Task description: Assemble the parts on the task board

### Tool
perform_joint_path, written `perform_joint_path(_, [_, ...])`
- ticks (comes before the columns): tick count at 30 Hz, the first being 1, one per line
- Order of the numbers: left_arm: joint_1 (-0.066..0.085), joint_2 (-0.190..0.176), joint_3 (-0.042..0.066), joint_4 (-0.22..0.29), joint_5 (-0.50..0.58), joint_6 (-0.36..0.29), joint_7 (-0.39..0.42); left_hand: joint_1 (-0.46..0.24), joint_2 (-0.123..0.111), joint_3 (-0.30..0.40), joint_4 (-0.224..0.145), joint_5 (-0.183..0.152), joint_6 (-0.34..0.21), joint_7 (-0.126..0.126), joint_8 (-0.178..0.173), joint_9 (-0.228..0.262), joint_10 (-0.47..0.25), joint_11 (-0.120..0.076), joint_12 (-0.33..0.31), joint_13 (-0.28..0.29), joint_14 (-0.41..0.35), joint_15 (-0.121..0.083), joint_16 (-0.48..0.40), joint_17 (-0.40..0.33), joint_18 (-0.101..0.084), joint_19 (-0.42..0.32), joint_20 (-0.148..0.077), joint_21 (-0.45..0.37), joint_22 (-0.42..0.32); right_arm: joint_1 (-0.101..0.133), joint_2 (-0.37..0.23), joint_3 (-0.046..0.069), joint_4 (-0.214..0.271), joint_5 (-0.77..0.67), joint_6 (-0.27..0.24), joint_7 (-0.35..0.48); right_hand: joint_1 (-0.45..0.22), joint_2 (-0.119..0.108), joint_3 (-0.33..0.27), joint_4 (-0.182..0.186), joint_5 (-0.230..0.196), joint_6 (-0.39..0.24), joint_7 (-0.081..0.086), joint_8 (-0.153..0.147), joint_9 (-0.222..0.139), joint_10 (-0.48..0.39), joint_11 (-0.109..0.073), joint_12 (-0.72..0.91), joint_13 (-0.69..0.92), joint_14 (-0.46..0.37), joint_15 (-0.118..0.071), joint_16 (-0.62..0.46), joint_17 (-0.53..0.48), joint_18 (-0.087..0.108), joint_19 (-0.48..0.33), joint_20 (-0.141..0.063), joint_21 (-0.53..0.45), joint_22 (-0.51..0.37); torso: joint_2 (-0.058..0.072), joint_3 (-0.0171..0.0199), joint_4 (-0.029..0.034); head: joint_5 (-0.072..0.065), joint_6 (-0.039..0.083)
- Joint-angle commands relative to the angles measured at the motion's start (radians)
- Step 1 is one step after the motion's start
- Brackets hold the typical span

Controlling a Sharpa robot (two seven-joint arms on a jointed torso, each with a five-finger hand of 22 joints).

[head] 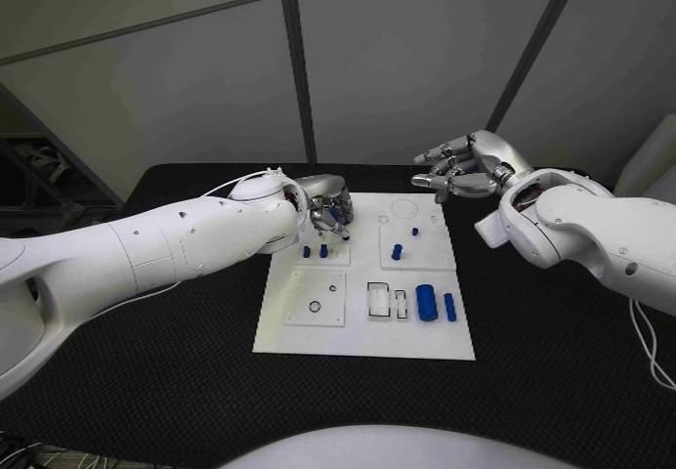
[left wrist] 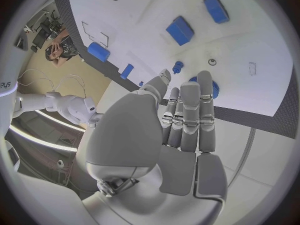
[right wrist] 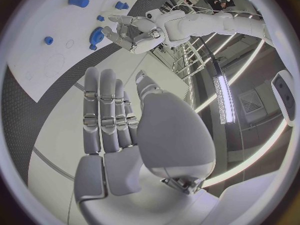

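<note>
Almost nothing here can be read. In the left wrist view, the letters "sha" stand upside down in grey on a white surface (left wrist: 6, 84) at the circle's rim; they look like the start of a longer word cut off by the edge. The task board (head: 363, 337) bears only outlined shapes, with no legible text, labels, numbers or brand marks.

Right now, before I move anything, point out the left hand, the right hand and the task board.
left hand (head: 327, 210): head view, on its fingers over the board.
right hand (head: 465, 164): head view, on its middle.
task board (head: 359, 337): head view, on bare plate near its front edge.
</note>
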Motion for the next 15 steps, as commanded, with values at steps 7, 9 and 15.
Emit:
perform_joint_path(7, [-0.003,0.016,-0.003,-0.027,-0.108,0.013,0.031,-0.011,0.007,0.011,-0.018,0.001,0.019,-0.002,0.003,-0.028,0.013,0.001,0.012,-0.037,0.020,-0.002,0.133,0.110,-0.014,0.005,0.003,0.039,0.035,0.002,0.001,0.001,0.003,0.005,0.002,0.007,-0.007,-0.001,0.002,0.004,0.004,0.002,0.000,-0.001,-0.001,0.003,0.002,0.006,-0.002,0.006,0.001,-0.005,0.001,0.004,0.008,0.002,-0.003,-0.001,0.001,0.0004,-0.0002,-0.001,0.000])
perform_joint_path(9, [-0.004,0.020,-0.003,-0.030,-0.109,0.022,0.032,-0.012,0.010,0.017,-0.021,0.002,0.024,-0.003,0.003,-0.033,0.017,-0.001,0.015,-0.045,0.028,-0.002,0.167,0.140,-0.014,0.008,0.002,0.053,0.048,0.002,0.001,0.001,0.004,0.005,0.001,0.007,-0.007,-0.001,0.002,0.004,0.004,0.002,0.000,-0.001,-0.001,0.003,0.002,0.006,-0.002,0.006,0.001,-0.005,0.001,0.004,0.008,0.002,-0.003,-0.001,0.000,0.0008,0.0009,0.000,-0.001])
perform_joint_path(15, [-0.007,0.027,-0.008,-0.036,-0.111,0.036,0.034,-0.014,0.016,0.034,-0.030,0.008,0.040,-0.006,0.004,-0.044,0.032,-0.005,0.023,-0.062,0.055,-0.007,0.250,0.217,-0.032,0.064,-0.001,0.158,0.157,0.002,0.002,0.001,0.005,0.005,0.003,0.006,-0.007,-0.001,0.002,0.004,0.004,0.002,0.000,-0.001,-0.001,0.003,0.002,0.006,-0.002,0.006,0.001,-0.005,0.001,0.004,0.008,0.002,-0.003,-0.001,0.000,0.0004,0.0024,0.001,-0.006])
